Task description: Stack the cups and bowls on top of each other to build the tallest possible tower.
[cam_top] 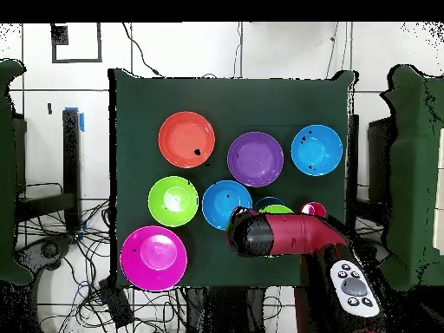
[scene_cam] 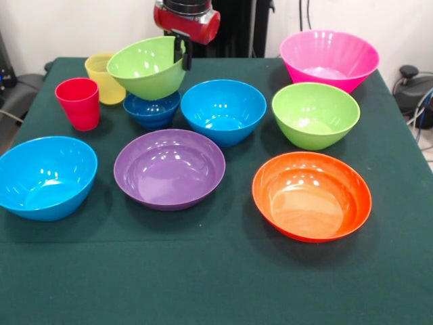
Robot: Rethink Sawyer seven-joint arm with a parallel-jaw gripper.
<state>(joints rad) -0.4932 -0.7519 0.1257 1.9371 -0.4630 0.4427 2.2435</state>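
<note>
My gripper [scene_cam: 181, 57] is shut on the right rim of a lime green bowl [scene_cam: 144, 68] and holds it tilted just above the small dark blue bowl [scene_cam: 152, 110]. The red cup [scene_cam: 78, 103] and the yellow cup [scene_cam: 101, 78] stand upright to the left of them. On the table stand a light blue bowl [scene_cam: 223, 112], a second lime green bowl [scene_cam: 314, 115], the pink bowl [scene_cam: 329, 59], the purple bowl [scene_cam: 169, 169], the orange bowl [scene_cam: 311, 196] and another light blue bowl [scene_cam: 44, 177]. In the overhead view the arm [cam_top: 277, 236] hides the gripper and the yellow cup.
The table has a dark green cloth [scene_cam: 203, 277] with open room along its front edge. In the overhead view the bowls spread over most of the cloth, and cables lie on the floor [cam_top: 78, 251] beside the table.
</note>
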